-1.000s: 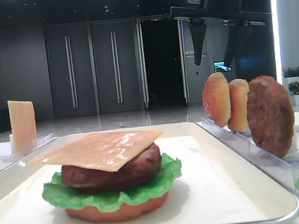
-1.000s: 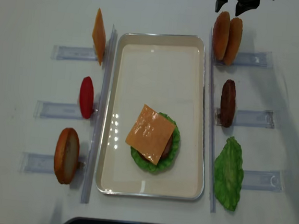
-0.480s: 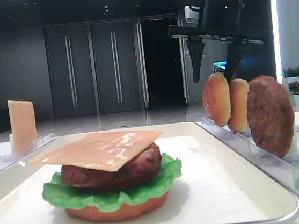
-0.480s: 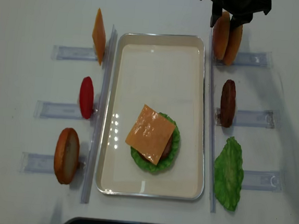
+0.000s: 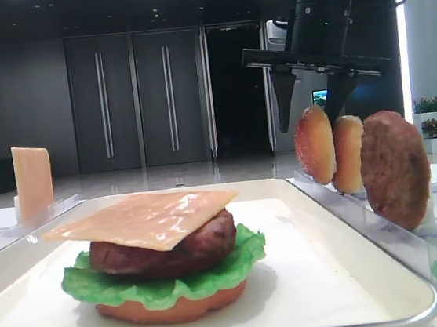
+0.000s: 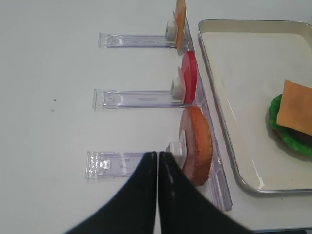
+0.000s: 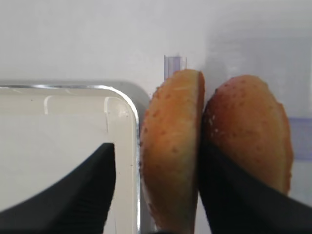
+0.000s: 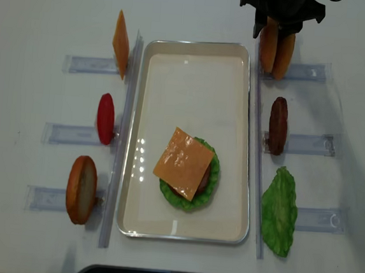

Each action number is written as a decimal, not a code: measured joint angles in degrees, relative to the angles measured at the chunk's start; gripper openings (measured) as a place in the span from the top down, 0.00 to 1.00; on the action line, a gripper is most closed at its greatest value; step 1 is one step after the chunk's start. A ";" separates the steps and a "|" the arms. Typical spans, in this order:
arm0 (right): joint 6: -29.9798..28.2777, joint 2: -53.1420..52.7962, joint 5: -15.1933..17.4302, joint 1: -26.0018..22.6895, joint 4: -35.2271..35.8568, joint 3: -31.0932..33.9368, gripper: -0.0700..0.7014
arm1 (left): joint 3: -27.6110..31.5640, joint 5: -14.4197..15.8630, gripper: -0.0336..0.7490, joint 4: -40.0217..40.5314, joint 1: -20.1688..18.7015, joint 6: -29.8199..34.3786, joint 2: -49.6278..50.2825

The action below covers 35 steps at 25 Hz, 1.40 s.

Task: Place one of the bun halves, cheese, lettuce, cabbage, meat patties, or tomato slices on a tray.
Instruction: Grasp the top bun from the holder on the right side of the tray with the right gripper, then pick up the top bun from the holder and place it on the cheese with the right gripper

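Note:
Two bun halves stand on edge in the back right rack. My right gripper point(image 8: 270, 30) has come down over the speckled golden bun half point(image 7: 173, 146) nearer the tray. Its jaws are open and straddle the bun, one finger point(image 7: 87, 195) over the tray rim with a gap to the bun, the other wedged between the two buns. The second bun half point(image 7: 248, 131) leans against the first. The white tray point(image 8: 197, 44) holds a stack of bottom bun, lettuce, patty and cheese point(image 8: 183, 163). My left gripper point(image 6: 157, 155) is shut and empty, above a rack at the front left.
Clear racks flank the tray. On the left stand a cheese slice point(image 8: 120, 43), a tomato slice point(image 8: 105, 118) and an orange bun half point(image 8: 80, 189). A meat patty point(image 8: 277, 125) and a lettuce leaf point(image 8: 279, 211) are on the right.
My right gripper has come down from above the rack onto the two buns, and its jaws have narrowed around the nearer one. The left gripper has not moved.

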 joint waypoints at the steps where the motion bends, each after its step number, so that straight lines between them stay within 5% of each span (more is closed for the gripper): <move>1: 0.00 0.00 0.00 0.00 -0.15 0.00 0.43 | 0.00 0.00 0.96 0.00 0.00 0.00 0.00; 5: 0.07 0.11 -0.12 0.00 -1.48 0.00 0.58 | 0.00 0.00 0.96 0.00 0.00 0.00 0.00; 35: -0.02 -6.95 5.88 0.38 2.57 -1.97 0.58 | 0.00 0.00 0.96 0.00 0.00 0.00 0.00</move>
